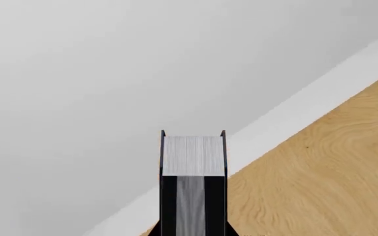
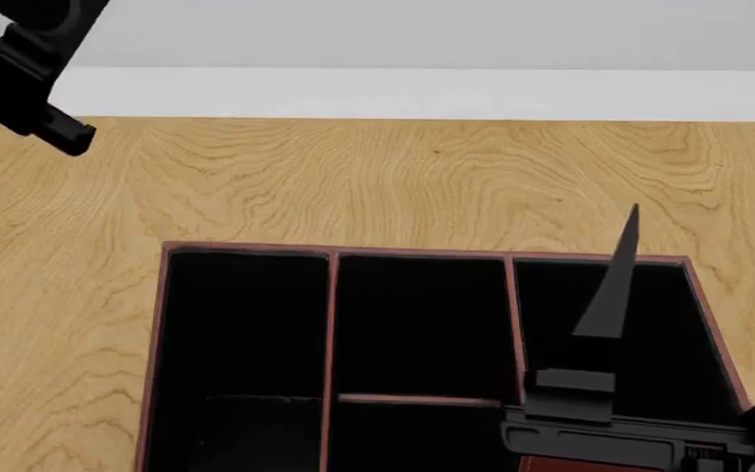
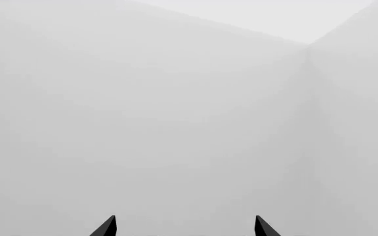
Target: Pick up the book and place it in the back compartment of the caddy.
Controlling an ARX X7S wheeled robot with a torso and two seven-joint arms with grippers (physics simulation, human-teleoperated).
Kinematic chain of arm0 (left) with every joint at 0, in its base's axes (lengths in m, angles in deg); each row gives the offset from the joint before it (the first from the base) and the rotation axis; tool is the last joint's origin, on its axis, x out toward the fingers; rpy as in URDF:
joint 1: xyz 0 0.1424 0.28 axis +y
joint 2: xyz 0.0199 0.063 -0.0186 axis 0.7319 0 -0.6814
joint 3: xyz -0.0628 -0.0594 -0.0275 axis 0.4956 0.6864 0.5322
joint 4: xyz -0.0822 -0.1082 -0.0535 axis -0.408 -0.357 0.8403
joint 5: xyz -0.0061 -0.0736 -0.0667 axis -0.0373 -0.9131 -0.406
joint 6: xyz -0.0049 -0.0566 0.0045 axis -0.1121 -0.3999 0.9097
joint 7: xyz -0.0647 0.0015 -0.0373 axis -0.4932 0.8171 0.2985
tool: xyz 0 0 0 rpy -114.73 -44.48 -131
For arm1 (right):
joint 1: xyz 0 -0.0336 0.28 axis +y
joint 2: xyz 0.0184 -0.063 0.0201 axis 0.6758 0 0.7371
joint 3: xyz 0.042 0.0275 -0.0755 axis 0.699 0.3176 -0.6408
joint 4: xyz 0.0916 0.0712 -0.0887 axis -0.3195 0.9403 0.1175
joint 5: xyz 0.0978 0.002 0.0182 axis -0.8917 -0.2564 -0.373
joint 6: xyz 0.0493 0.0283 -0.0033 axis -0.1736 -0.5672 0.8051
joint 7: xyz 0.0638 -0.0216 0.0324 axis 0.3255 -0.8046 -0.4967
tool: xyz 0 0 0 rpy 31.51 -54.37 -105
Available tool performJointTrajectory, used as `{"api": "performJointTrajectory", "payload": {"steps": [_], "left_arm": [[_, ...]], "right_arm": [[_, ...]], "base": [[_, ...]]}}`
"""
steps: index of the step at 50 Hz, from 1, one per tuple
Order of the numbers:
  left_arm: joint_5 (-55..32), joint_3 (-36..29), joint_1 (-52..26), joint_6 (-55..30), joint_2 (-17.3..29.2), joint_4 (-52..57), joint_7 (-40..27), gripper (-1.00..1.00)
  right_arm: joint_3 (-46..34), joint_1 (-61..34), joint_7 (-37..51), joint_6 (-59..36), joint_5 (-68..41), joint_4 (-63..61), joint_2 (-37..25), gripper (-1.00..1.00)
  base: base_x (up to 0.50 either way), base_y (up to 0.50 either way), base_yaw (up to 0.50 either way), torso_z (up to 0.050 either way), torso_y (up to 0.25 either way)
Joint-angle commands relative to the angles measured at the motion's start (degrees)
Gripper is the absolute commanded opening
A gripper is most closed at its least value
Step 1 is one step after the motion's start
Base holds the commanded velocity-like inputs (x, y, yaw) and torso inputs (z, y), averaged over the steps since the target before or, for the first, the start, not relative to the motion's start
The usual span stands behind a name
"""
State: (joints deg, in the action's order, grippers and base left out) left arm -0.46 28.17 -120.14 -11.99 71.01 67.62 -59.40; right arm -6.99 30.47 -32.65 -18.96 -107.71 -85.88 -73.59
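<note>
The book (image 1: 192,155) shows only in the left wrist view, end on: a white page block between thin dark covers. My left gripper (image 1: 192,178) is shut on it, one black finger on each cover, above the wooden table (image 1: 320,172) near its edge. In the head view the left arm (image 2: 24,69) is raised at the far left corner, well away from the caddy (image 2: 417,254). The caddy is a black box with reddish-brown rims and dividers. My right gripper (image 2: 620,265) points upward over the caddy's right back compartment. It is open and empty (image 3: 184,225).
The wooden table (image 2: 351,177) stretches behind and to the left of the caddy. A white band and grey wall (image 2: 417,39) run along its far edge. The right wrist view faces only a pale wall corner.
</note>
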Motion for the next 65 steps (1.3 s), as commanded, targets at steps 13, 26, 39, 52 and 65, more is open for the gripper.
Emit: {"api": "performJointTrajectory", "payload": {"steps": [13,26,39,52,65], "left_arm": [[-0.7,-8.7,-11.4,-4.7,-0.2,0.4,8.9,-1.0],[-3.9,-11.9,-17.5,-9.5,-2.4,5.0,13.4,-1.0],[-6.5,-14.8,-21.6,-7.0,-4.8,1.7,19.6,-1.0],[-6.7,-19.2,-25.7,-0.3,-6.9,-3.6,25.9,-1.0],[-7.6,-21.3,-25.7,6.6,-8.5,-6.1,30.7,-1.0]], "right_arm": [[2.6,5.8,2.1,4.4,1.2,0.4,-3.6,1.0],[2.9,7.7,1.2,7.5,2.5,2.5,-3.5,1.0],[5.5,12.8,0.5,12.6,3.4,5.9,-3.7,1.0],[5.1,13.0,-0.9,14.3,4.6,8.5,-2.6,1.0],[6.2,15.4,-1.7,16.6,5.5,11.7,-2.4,1.0]], "base": [[0.0,0.0,0.0,0.0,0.002],[0.0,0.0,0.0,0.001,0.002],[0.0,0.0,0.0,0.0,0.002],[0.0,0.0,0.0,0.0,0.001],[0.0,0.0,0.0,0.001,0.002]]}}
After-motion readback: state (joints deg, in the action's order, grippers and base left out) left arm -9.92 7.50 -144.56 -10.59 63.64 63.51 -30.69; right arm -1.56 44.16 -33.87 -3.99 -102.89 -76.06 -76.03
